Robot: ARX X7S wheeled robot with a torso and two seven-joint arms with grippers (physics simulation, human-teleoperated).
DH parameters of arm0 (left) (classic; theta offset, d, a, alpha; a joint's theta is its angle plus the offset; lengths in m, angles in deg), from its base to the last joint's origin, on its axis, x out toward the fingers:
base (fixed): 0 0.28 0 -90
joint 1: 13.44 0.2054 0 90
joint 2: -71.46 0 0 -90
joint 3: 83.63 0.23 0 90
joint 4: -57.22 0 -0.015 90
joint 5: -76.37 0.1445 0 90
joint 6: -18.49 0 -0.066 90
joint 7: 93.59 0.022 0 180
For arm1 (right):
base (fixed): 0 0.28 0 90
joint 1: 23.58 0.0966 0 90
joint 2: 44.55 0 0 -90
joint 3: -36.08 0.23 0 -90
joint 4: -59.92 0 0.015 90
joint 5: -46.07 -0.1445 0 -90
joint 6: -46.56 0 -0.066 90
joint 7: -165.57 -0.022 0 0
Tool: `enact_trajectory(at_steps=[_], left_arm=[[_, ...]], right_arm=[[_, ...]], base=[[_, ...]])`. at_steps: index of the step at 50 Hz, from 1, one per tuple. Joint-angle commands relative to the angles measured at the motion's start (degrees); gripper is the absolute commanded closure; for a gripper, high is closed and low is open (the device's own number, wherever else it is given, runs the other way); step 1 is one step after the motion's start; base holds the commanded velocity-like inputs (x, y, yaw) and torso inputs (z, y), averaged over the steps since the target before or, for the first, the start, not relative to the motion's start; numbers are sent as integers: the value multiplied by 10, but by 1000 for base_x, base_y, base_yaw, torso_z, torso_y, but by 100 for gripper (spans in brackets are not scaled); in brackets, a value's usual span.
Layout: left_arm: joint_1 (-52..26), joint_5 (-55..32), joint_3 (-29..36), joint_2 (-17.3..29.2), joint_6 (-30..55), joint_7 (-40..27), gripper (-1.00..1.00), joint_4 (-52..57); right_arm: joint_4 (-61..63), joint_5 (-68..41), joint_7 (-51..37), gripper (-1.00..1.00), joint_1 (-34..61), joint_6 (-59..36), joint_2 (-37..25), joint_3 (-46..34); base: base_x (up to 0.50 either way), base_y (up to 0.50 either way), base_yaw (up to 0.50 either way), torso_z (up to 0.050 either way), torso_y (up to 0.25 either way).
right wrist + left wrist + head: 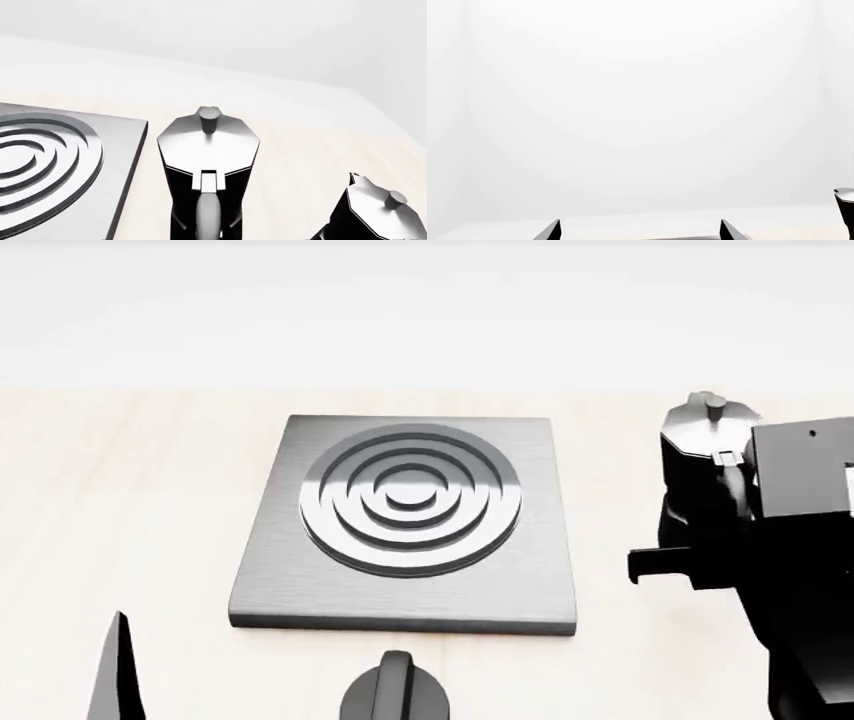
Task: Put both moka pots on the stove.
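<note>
The stove (407, 520), a grey plate with ring burner, lies mid-table with nothing on it. One moka pot (208, 150) stands upright just right of it, handle toward my right gripper (207, 224), whose fingers sit close on both sides of that handle and appear shut on it. In the head view this moka pot (701, 440) is half covered by my right arm (801, 490). A second moka pot (377, 210) stands further right, apart from the first. My left gripper (640, 227) is open and empty, low near the table's front left, its finger (118, 670) showing there.
A round black knob (394, 695) sits on the table just in front of the stove's near edge. Light wooden tabletop (134, 500) stretches left of the stove, with a white wall behind. A pot's edge (846, 210) shows in the left wrist view.
</note>
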Motion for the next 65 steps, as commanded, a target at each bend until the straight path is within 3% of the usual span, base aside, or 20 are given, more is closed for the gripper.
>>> enact_trajectory(at_steps=[1, 38, 65], left_arm=[[0, -2, 0, 3, 1, -2, -100, 2], [-1, -11, 2, 15, -1, -3, -100, -4], [-4, -16, 1, 21, -1, -6, -100, -10]], right_arm=[[54, 1, 6, 100, 12, -4, 0, -1], [16, 3, 22, 100, 112, 34, 111, -80], [-164, 30, 47, 100, 140, 215, 221, -112]], base=[[0, 0, 0, 0, 0], [0, 0, 0, 0, 1], [0, 0, 0, 0, 1]])
